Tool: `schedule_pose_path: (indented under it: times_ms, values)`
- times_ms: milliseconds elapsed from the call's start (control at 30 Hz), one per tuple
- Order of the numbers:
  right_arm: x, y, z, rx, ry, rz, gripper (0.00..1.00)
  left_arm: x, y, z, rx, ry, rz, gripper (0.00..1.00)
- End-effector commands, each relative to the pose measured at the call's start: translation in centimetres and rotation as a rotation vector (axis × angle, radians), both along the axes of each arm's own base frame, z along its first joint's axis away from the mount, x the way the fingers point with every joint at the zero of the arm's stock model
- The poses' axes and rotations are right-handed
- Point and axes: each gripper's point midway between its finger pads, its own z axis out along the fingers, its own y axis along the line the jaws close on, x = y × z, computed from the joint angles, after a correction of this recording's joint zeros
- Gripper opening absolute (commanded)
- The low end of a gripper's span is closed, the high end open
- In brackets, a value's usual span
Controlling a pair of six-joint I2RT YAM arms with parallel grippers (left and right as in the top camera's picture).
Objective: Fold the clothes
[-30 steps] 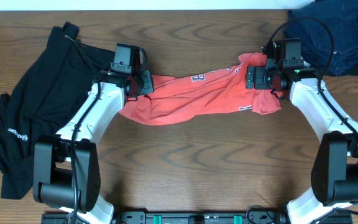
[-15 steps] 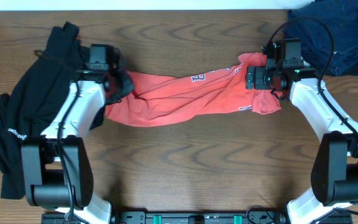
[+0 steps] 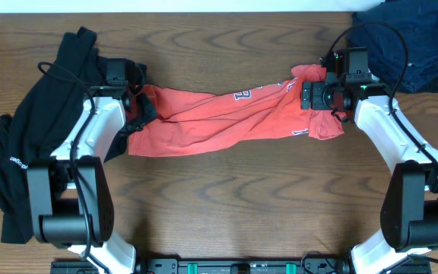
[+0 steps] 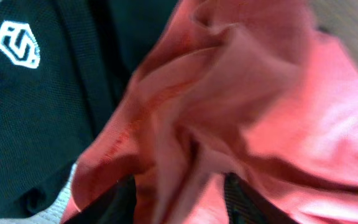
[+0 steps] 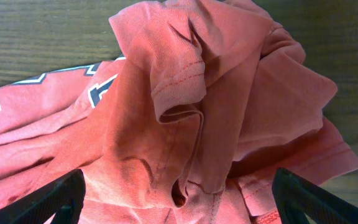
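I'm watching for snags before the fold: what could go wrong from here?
1. The left gripper is opening around a bunched wad of the shirt right beside the black top; a leftward pull could drag the top along.
2. The right gripper has its jaws wide apart with the shirt heaped between them, so that end may slip under tension.
3. The shirt lies twisted and creased; folding it now would likely set the wrinkles.

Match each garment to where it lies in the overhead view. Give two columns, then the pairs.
Garments:
1. red-orange T-shirt
2. black top
3. dark blue garment

Places:
A. top right corner of the table
B. centre, stretched left to right
C. left side

Pairs: 1-B; 2-C; 3-A
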Motion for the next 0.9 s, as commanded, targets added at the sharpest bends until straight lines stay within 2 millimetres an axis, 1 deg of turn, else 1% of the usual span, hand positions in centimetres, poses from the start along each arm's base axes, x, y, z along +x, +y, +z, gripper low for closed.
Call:
schedule_pose_path:
  times_ms: [0, 133, 333, 467, 600, 800, 867]
  values:
    - [0.2, 0.2, 1.3, -0.001, -0.032, 0.016, 0.94, -1.1, 1.7, -2.2, 0.035, 0.07, 0.027, 0.5]
    - [0.2, 0.2, 1.4, -0.001, -0.033, 0.016, 0.94, -1.6, 2.2, -4.2, 0.034, 0.121, 0.035, 0.51]
    - [0.2, 0.2, 1.3, -0.006, -0.033, 0.023, 0.94, -1.9, 2.5, -6.5, 0.042, 0.167, -0.01, 0.51]
    - [0.2, 0.2, 1.3, -0.006, -0.033, 0.023, 0.94, -2.3, 2.5, -7.9, 0.053, 0.202, -0.079, 0.57]
    - [0.2, 0.2, 1.3, -0.006, -0.033, 0.023, 0.94, -2.8, 2.5, -8.8, 0.06, 0.229, -0.139, 0.64]
    - [0.3, 0.2, 1.4, -0.006, -0.038, 0.023, 0.94, -3.6, 2.4, -10.4, 0.054, 0.274, -0.17, 0.74]
    - [0.4, 0.2, 1.4, -0.005, -0.041, 0.023, 0.94, -3.9, 1.9, -11.1, 0.029, 0.291, -0.196, 0.76]
